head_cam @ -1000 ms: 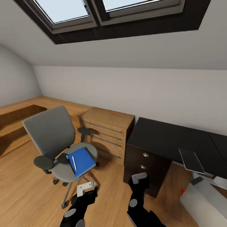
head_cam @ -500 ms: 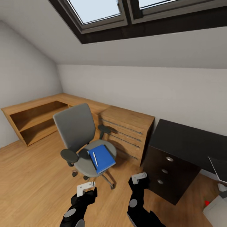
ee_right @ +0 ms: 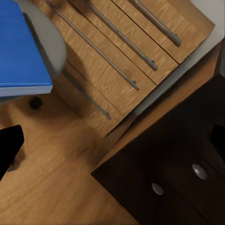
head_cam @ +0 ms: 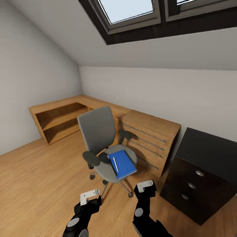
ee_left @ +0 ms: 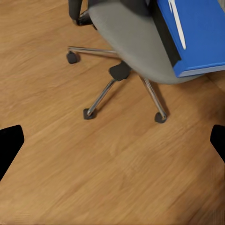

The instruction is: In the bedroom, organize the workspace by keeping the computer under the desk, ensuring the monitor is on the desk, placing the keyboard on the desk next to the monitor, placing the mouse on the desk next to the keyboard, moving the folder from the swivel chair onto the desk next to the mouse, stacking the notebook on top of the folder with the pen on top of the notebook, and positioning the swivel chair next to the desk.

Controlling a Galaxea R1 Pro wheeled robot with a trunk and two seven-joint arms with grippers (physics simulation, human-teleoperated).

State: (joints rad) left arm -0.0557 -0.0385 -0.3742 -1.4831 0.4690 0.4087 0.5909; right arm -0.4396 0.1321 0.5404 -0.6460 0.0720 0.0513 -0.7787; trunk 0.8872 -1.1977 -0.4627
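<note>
The grey swivel chair [head_cam: 98,135] stands on the wood floor in the middle of the head view, beside a wooden drawer unit. On its seat lies the blue folder [head_cam: 123,164] with the light pen [head_cam: 115,164] on top; both also appear as the folder [ee_left: 197,33] and the pen [ee_left: 177,23]. One end of the black desk [head_cam: 210,149] shows at the right. My left gripper [head_cam: 90,195] and right gripper [head_cam: 145,185] hang open above the floor, short of the chair. Computer, monitor, keyboard, mouse and notebook are out of view.
The wooden drawer unit [head_cam: 149,136] with metal bar handles stands between chair and desk. A low wooden shelf [head_cam: 57,118] runs along the left wall. The desk's black drawers [head_cam: 192,187] face me. A sloped ceiling with a skylight [head_cam: 131,10] hangs above. Bare floor [head_cam: 39,177] lies to the left.
The whole picture has shifted right, so the camera has turned left. The chair now sits near the middle, and most of the desk has left the frame. Both arms hold their pose.
</note>
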